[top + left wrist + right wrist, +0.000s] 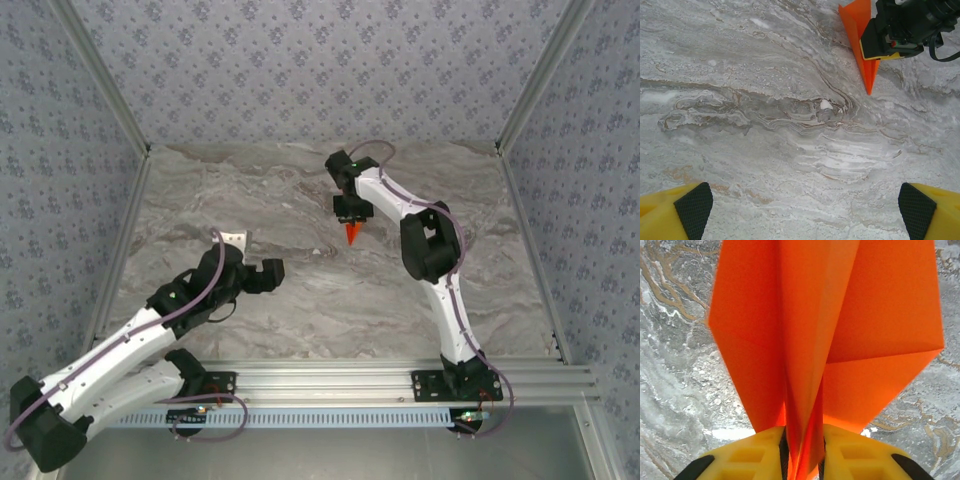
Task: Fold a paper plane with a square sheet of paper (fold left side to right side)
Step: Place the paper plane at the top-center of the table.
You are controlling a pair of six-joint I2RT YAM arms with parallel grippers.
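Note:
The paper plane [351, 234] is a narrow bright orange dart with a centre crease, lying level at the marble table, point toward the near edge. My right gripper [350, 213] is opening around its folded keel. In the right wrist view the wings [825, 325] spread out ahead of the yellow fingers [755, 450], which stand either side of the centre fold at the right gripper [803, 452]. My left gripper [272, 274] hovers high over bare table to the left, open and empty. The left wrist view has its pads [692, 207] far apart at the left gripper [805, 212], with the plane [860, 35] at the top right.
The grey marble table [300, 190] is enclosed by patterned walls on three sides. An aluminium rail [400, 375] runs along the near edge, carrying both arm bases. The right arm's elbow [430, 245] stands over the right part of the table.

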